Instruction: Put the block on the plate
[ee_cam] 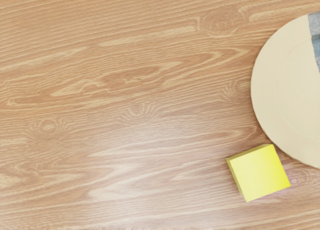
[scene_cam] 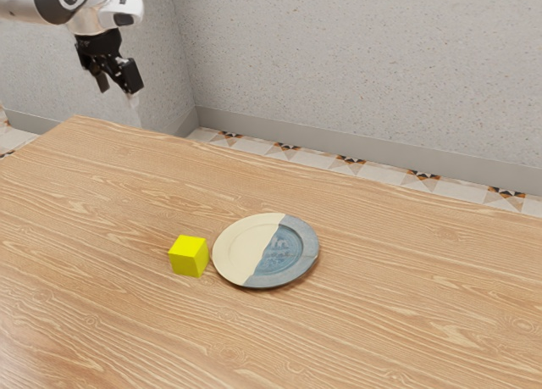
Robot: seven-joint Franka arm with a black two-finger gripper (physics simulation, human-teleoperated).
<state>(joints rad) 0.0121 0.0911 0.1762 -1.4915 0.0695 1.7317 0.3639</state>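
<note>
Arm: one, white with black trim, entering at the exterior view's upper left; well apart from the plate, on the plate's side toward the exterior view's left.

Gripper: black, two-fingered, raised higher than the plate and well off from it. Pose: hanging from the wrist, pointing downward with a slight lean toward the exterior view's right. State: fingers spread, a gap between them, nothing in their hold.

Hand camera: faces down on the wood, taking in the block and part of the plate.

Block: one, yellow, cube-shaped, lying flat on the table, just beside the plate's cream side, toward the exterior view's left; off the plate. Whether the two touch, cannot tell.

Plate: one, round, part cream, part blue-grey, lying flat, face up.

Table: wood-grained, beneath block and plate.

Wall: pale, speckled, beyond the plate; patterned floor tiles along its foot.
</note>
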